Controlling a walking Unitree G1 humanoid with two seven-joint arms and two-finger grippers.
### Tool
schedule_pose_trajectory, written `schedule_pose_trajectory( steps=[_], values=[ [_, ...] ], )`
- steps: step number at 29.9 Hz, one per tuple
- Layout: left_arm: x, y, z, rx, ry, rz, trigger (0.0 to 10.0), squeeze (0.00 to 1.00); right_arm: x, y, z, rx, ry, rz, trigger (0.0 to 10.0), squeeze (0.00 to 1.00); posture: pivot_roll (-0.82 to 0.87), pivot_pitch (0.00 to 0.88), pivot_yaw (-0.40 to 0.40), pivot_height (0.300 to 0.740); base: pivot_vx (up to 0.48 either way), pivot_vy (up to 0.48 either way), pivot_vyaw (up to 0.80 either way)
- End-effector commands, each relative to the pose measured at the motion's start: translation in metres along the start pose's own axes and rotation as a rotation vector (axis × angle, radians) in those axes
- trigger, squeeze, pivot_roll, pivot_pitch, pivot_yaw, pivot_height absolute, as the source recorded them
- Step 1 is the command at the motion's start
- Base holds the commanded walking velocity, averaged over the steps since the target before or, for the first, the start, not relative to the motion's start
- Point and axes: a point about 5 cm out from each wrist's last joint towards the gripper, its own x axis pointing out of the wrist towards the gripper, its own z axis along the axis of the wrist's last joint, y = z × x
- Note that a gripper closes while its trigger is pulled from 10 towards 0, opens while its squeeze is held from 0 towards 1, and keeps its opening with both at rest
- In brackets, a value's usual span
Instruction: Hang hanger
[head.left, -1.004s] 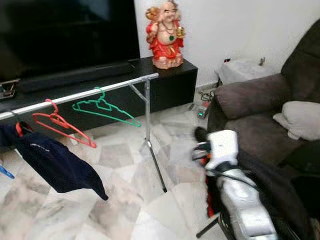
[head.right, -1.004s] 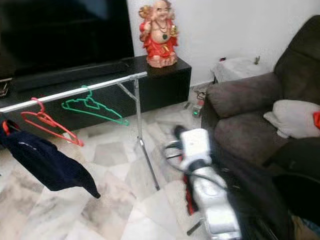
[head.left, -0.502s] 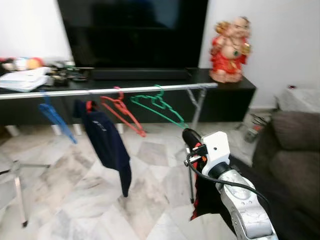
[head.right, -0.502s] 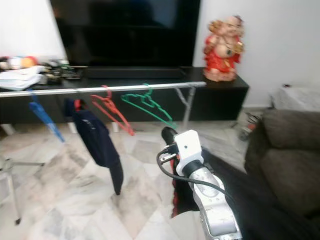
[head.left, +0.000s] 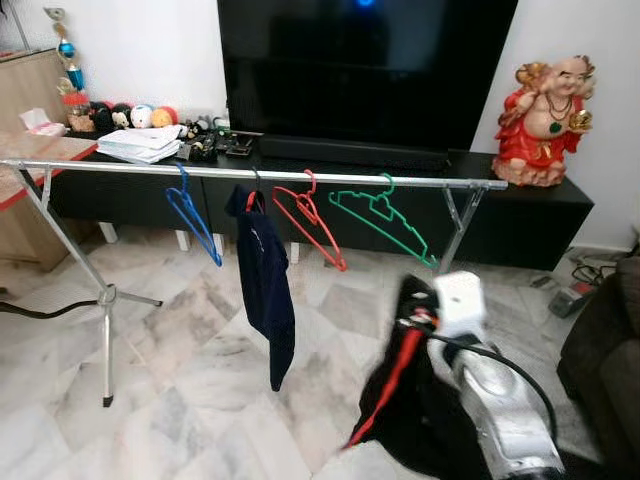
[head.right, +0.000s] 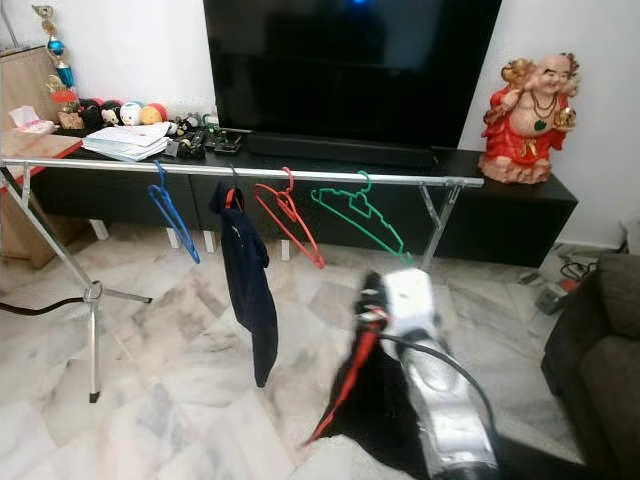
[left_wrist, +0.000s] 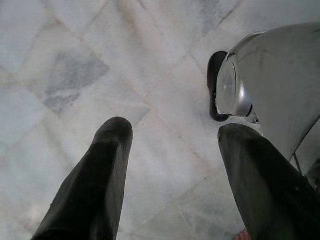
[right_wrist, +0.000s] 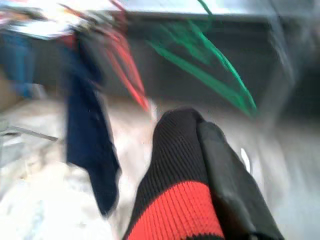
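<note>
A silver clothes rail (head.left: 250, 176) runs across in front of the TV bench. On it hang a blue hanger (head.left: 196, 222), a navy garment (head.left: 266, 295), a red hanger (head.left: 312, 226) and a green hanger (head.left: 386, 219). My right gripper (head.left: 418, 305) is low and in front of the green hanger, shut on a black garment with a red stripe (head.left: 398, 395) that drapes over one finger and hangs down. Any hanger inside that garment is hidden. In the right wrist view the knit fabric (right_wrist: 185, 195) covers the left finger. My left gripper (left_wrist: 172, 150) hangs open over the marble floor.
A black TV bench (head.left: 520, 215) with a large TV (head.left: 365, 65) stands behind the rail, with a red figurine (head.left: 545, 122) at its right end. The rail's left leg (head.left: 90, 290) stands on the marble floor. A dark sofa (head.left: 610, 350) is at the right edge.
The camera has swung left, bringing the whole rail and its left leg into view. My right gripper still holds the black and red garment, which now hangs lower.
</note>
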Motion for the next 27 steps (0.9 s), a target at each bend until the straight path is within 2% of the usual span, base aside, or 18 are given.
schedule_pose_trajectory(
  steps=[1,4,7,12,15,17,18,19,20,23,25,27],
  values=[
    [-0.001,-0.003,-0.002,-0.005,0.000,-0.007,10.0,0.00,0.000,0.008,-0.014,0.058,0.050,0.029,10.0,0.00,0.06,0.000,-0.014,0.740,0.000,0.000,0.00],
    [0.000,0.006,-0.001,-0.006,-0.003,0.019,10.0,0.00,0.000,0.024,-0.030,0.065,0.086,0.092,10.0,0.00,0.06,0.000,0.012,0.740,0.000,0.000,0.00],
    [0.000,0.013,0.002,0.010,-0.020,0.033,10.0,0.00,0.002,0.029,-0.039,0.033,0.093,0.071,10.0,0.00,0.07,0.000,0.039,0.740,0.000,0.000,0.00],
    [0.000,0.022,0.009,0.015,-0.097,0.032,10.0,0.00,-0.001,0.019,-0.055,0.034,0.109,-0.076,10.0,0.00,0.07,0.000,0.063,0.740,0.000,0.000,0.00],
    [-0.001,0.024,0.012,-0.021,-0.147,0.030,10.0,0.00,-0.006,0.012,-0.068,0.040,0.140,-0.137,10.0,0.00,0.05,0.000,0.056,0.740,0.000,0.000,0.00],
    [0.000,0.027,0.027,-0.059,-0.224,0.040,10.0,0.00,-0.012,0.008,-0.080,0.045,0.175,-0.152,10.0,0.00,0.06,0.000,0.042,0.740,0.000,0.000,0.00],
    [0.001,0.034,0.059,-0.067,-0.347,0.050,10.0,0.00,-0.014,0.006,-0.085,0.060,0.187,-0.152,10.0,0.00,0.07,0.000,0.035,0.740,0.000,0.000,0.00],
    [-0.004,0.043,0.113,-0.073,-0.561,0.060,10.0,0.00,-0.017,0.005,-0.091,0.084,0.205,-0.148,10.0,0.00,0.08,0.000,0.032,0.740,0.000,0.000,0.00],
    [-0.011,0.043,0.140,-0.062,-0.682,0.063,10.0,0.00,-0.019,0.003,-0.096,0.103,0.221,-0.152,10.0,0.00,0.08,0.000,0.031,0.740,0.000,0.000,0.00],
    [-0.021,0.036,0.158,-0.029,-0.784,0.056,10.0,0.00,-0.021,0.002,-0.101,0.098,0.239,-0.155,10.0,0.00,0.08,0.000,0.029,0.740,0.000,0.000,0.00],
    [-0.037,0.023,0.174,0.031,-0.914,0.006,10.0,0.00,-0.021,0.004,-0.103,0.053,0.243,-0.151,10.0,0.00,0.08,0.000,0.021,0.740,0.000,0.000,0.00],
    [-0.044,0.017,0.179,0.027,-0.962,-0.018,10.0,0.00,-0.019,0.005,-0.102,0.060,0.236,-0.150,10.0,0.00,0.09,0.000,0.016,0.740,0.000,0.000,0.00]
  ],
)
